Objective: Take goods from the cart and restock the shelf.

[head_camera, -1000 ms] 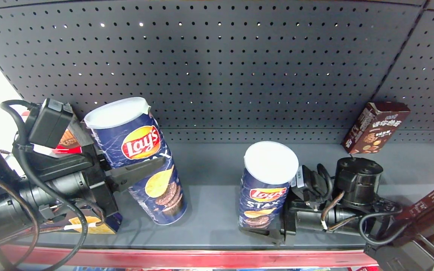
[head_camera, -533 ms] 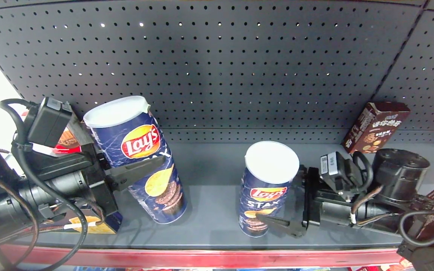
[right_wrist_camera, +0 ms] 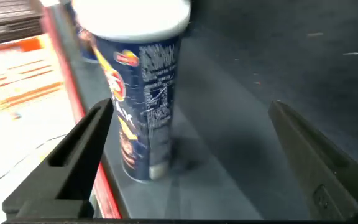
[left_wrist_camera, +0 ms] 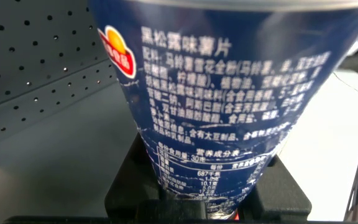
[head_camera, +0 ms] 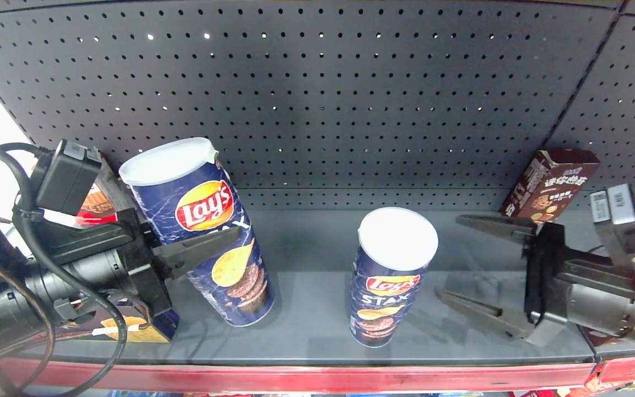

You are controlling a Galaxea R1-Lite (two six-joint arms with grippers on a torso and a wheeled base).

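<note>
My left gripper (head_camera: 188, 245) is shut on a tall blue chips can (head_camera: 199, 226) with a white lid. The can leans left, its base down at the grey shelf floor (head_camera: 306, 248). In the left wrist view the can's printed side (left_wrist_camera: 229, 106) is close up. A second blue chips can (head_camera: 392, 275) stands upright near the shelf's front edge. My right gripper (head_camera: 461, 264) is open to the right of it, clear of the can. In the right wrist view this can (right_wrist_camera: 145, 106) stands beyond the spread gripper (right_wrist_camera: 191, 109).
A brown cookie box (head_camera: 549, 187) leans against the pegboard back wall (head_camera: 317, 99) at the right. A yellow and blue box (head_camera: 135, 330) lies under my left arm, with a red packet (head_camera: 94, 204) behind it. A red lip (head_camera: 295, 377) runs along the shelf front.
My right gripper opened a little more and drew back from the upright can to the right. The left gripper with its tilted can held still.
</note>
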